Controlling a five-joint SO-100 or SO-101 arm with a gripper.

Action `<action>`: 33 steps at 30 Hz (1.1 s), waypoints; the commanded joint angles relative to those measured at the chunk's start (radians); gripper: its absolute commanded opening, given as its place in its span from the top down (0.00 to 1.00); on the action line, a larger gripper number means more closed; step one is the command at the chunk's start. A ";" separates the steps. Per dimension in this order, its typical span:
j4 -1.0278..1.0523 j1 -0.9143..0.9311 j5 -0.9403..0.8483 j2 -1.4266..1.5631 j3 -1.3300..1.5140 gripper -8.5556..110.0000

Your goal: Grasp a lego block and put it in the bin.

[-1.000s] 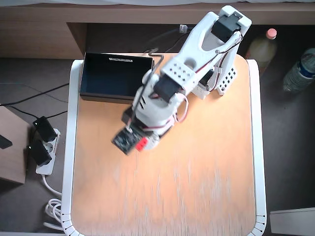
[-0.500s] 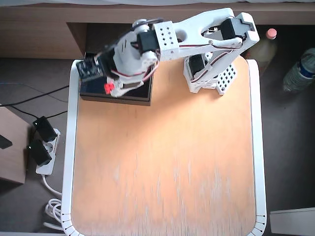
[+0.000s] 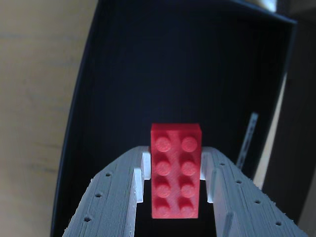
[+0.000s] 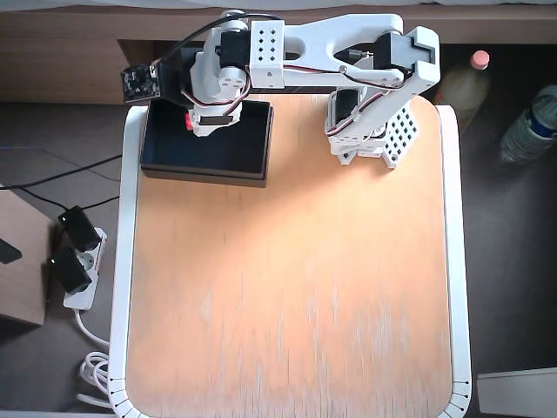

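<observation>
Swinging further over the bin point(image 4: 157, 139) since the earlier frame, the tool point(image 3: 175, 197) is pinching the lego block point(image 3: 176, 170) by its long sides, hanging above the bin's dark interior. Light, rigid, slick plastic; side grip suits it.

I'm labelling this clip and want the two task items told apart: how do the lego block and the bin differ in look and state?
The lego block is bright red with two rows of studs; the bin is black, its inside dark and plain. The block is far smaller than the bin. The block is clamped in the hand above the bin's interior, while the bin rests on the table. Both are rectangular.
</observation>
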 commanded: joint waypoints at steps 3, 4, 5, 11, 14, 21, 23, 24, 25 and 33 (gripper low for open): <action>-0.114 0.021 -0.014 0.012 -0.005 0.93; -0.141 0.018 -0.025 0.012 0.008 0.93; -0.156 0.017 -0.031 0.012 0.017 0.93; -0.250 0.017 -0.025 0.026 0.117 0.93; -0.275 0.018 -0.015 0.041 0.161 0.93; -0.276 0.018 -0.018 0.058 0.195 0.92; -0.276 0.018 -0.011 0.058 0.199 0.92; -0.276 0.018 -0.009 0.060 0.199 0.90; -0.276 0.018 -0.009 0.060 0.199 0.88; -0.275 0.023 0.000 0.092 0.199 0.81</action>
